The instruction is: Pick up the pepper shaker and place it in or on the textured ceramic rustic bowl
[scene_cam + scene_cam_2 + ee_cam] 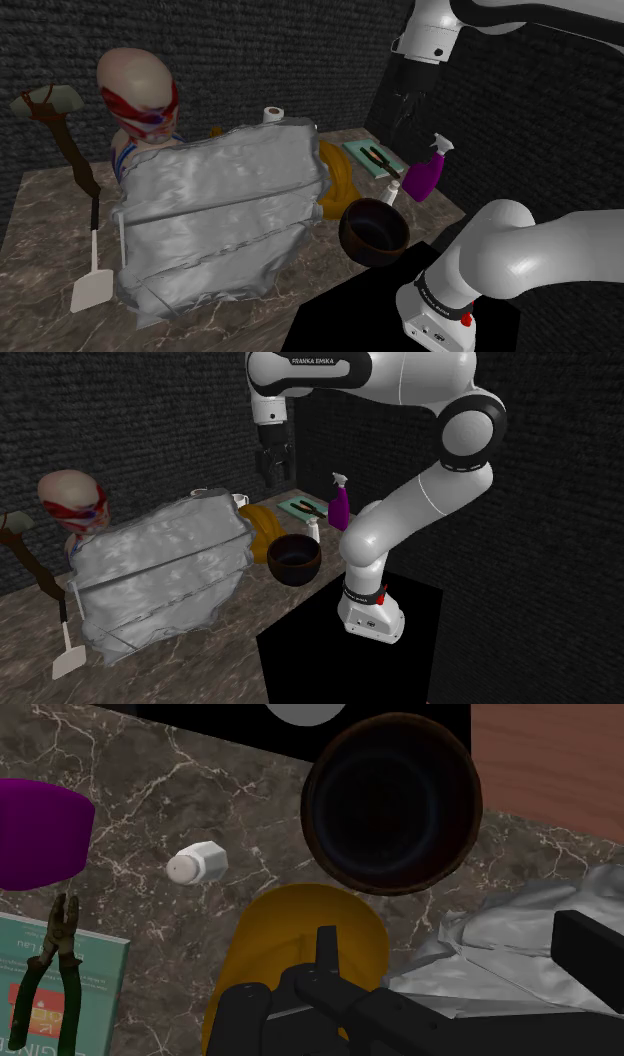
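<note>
Marbled brown counter (50, 250) under dark rough walls carries the scene. The pepper shaker (197, 862), small and white, stands on bare stone between the purple spray bottle (425, 172) and the dark brown bowl (392, 802), near both and touching neither. Just beyond it lies a teal book (95, 994) with pliers (45, 964) on top. A yellow rounded object (300, 934) and a big crumpled silvery sheet (220, 220) sit on the bowl's far side.

The gripper (272, 470) hangs high above the counter, its fingers spread with nothing between them. By the wrist view it sits over the yellow object and the sheet's edge, not over the shaker.

The step in hand appears to be the approach. Done well, it would shift the hand sideways until the shaker lies centred between the fingers, then descend straight. The fingers should close across the shaker's narrow body, low enough not to tip it. The bottle and the bowl's rim are the likeliest things to knock.
</note>
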### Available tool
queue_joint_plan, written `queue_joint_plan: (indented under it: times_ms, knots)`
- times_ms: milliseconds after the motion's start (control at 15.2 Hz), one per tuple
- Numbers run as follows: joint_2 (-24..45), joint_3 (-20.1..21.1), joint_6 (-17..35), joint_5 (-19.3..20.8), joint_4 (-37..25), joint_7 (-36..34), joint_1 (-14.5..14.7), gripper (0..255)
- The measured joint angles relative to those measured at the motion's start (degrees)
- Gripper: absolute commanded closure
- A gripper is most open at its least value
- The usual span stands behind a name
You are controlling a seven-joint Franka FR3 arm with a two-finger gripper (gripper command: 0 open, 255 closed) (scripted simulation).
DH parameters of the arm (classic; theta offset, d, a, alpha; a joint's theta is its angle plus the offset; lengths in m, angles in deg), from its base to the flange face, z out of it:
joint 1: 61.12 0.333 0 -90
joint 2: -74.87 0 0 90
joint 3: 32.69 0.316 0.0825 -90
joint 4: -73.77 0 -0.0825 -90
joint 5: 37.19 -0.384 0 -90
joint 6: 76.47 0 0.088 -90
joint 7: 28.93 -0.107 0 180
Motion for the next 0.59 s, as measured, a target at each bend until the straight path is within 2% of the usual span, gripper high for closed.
queue_joint_plan:
  times_ms: [132, 594]
  knots:
    - [-0.56, -0.18, 0.75, 0.46, 1.09, 0.63, -0.02, 0]
    - [-8.48, -3.64, 10.90, 7.41, 15.63, 9.28, -1.06, 0]
